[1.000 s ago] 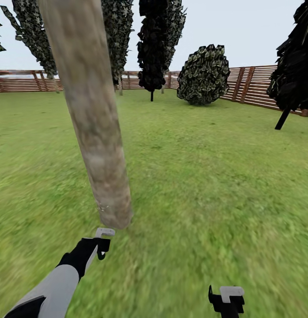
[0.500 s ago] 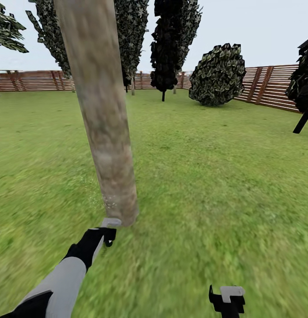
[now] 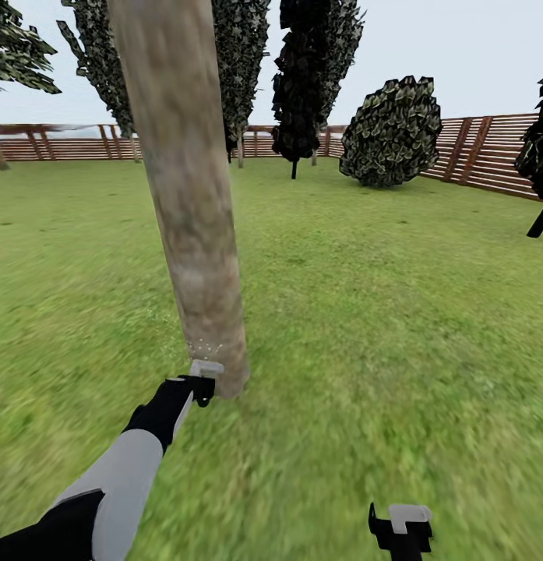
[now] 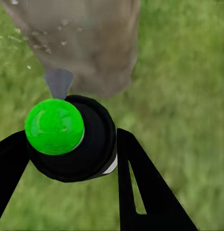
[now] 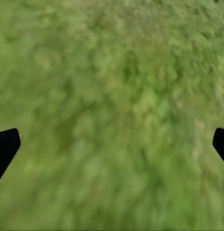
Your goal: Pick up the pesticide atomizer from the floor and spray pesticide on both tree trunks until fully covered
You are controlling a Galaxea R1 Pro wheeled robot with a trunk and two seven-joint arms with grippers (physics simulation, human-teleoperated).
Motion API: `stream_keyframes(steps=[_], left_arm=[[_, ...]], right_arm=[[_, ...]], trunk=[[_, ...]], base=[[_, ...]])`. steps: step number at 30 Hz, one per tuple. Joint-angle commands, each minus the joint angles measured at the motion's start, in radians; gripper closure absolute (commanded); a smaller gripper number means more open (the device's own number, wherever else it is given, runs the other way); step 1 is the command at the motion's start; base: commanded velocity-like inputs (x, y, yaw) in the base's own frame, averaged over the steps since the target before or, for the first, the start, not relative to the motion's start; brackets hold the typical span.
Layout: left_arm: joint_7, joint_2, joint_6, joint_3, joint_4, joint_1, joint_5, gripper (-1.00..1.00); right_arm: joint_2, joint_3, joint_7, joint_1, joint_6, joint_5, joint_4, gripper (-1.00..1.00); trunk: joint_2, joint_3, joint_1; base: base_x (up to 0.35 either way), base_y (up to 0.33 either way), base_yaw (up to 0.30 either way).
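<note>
The left claw (image 4: 68,159) grips the small black atomizer bottle (image 4: 80,144) (its top shows green) just beside the base of the mottled grey-brown tree trunk (image 3: 195,234), where whitish specks (image 3: 202,347) float. The right claw (image 5: 112,144) hangs wide open, holding nothing, over grass (image 3: 396,312).

Tree trunk (image 3: 189,195) cut off above; crown unseen.

head high over lawn (image 3: 396,327), wrists close
</note>
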Motion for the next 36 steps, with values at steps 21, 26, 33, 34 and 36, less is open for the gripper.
stream_keyframes(steps=[21,26,33,34,36], left_arm=[[-0.222,0.084,0.177,-0.104,-0.186,-0.078,0.003,1.00],[-0.231,0.086,0.192,-0.105,-0.228,-0.082,0.002,1.00],[-0.231,0.085,0.259,-0.108,-0.292,-0.076,0.002,1.00],[-0.231,0.086,0.261,-0.106,-0.293,-0.076,0.002,1.00],[-0.231,0.089,0.262,-0.103,-0.293,-0.075,0.001,1.00]], right_arm=[[0.000,0.000,0.000,0.000,0.000,0.000,0.000,-1.00],[0.000,0.002,0.001,0.000,-0.001,0.002,0.000,-1.00],[0.000,0.002,0.001,0.000,-0.001,0.001,0.000,-1.00],[0.000,0.002,0.001,0.000,-0.001,0.001,0.000,-1.00],[0.000,0.002,0.001,0.000,-0.001,0.001,0.000,-1.00]], trunk=[[0.000,0.000,0.000],[0.000,0.000,0.000],[0.000,0.000,0.000],[0.000,0.000,0.000],[0.000,0.000,0.000]], base=[[0.000,0.000,0.038],[0.000,0.000,0.000],[-0.024,-0.129,0.000],[-0.196,-0.189,0.000],[-0.263,-0.127,0.000]])
